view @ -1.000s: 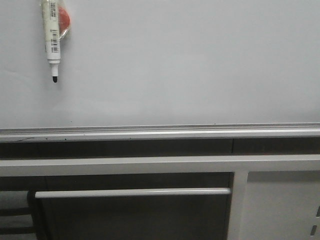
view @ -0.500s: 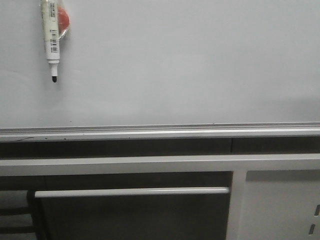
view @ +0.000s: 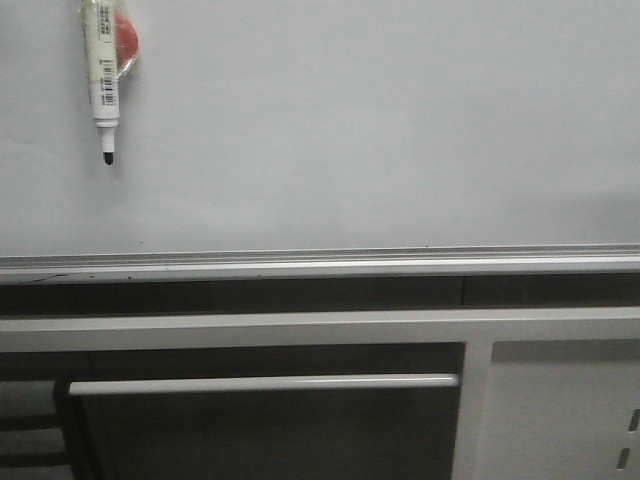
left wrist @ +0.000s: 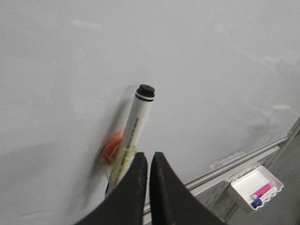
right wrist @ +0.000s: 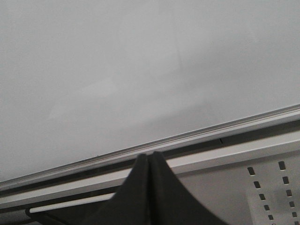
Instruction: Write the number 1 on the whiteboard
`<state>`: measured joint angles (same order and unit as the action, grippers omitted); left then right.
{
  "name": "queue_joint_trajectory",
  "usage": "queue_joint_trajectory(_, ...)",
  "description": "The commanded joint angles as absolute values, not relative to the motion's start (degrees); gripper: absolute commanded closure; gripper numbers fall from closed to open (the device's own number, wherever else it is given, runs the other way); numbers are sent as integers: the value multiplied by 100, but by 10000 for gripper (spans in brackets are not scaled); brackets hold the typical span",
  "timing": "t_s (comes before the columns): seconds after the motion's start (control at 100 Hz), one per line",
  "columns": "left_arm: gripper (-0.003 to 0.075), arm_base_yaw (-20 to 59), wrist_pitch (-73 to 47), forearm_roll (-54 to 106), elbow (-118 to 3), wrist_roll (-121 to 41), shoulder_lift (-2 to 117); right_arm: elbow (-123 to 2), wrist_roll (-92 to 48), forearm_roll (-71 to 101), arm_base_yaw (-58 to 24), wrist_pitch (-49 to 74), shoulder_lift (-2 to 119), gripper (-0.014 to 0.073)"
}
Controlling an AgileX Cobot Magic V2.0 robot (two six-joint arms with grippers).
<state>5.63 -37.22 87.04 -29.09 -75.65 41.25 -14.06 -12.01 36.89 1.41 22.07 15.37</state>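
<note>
On the whiteboard [view: 380, 130] no stroke shows; marker [view: 103, 70] hangs clipped. Both claws [left wrist: 146, 161] [right wrist: 148, 161] pressed together, empty. Next: grasp marker.

Wide bare surface is offered across the whiteboard [view: 380, 130], unobstructed toward its right and lower parts. The upper left corner is occupied by a white marker pen [view: 103, 75] with a red holder [view: 126, 38] behind it. Below, passage is limited by the silver rail [view: 320, 265] and the cabinet's bar handle [view: 265, 384].
</note>
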Motion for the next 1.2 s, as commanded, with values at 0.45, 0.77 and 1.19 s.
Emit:
queue_joint_trajectory(0.45,741,1866,-1796,9154,-3069,-7917,4170,-1606,-1269,3723,181,1828,1616,657)
queue_joint_trajectory(0.77,736,5151,2209,9052,-3145,-8190,4862,-1606,-1269,3723,181,1805,1616,657)
queue_joint_trajectory(1.19,362,6326,3476,8317,-3275,-7532,5121,-1606,-1269,3715,181,1815,1616,657)
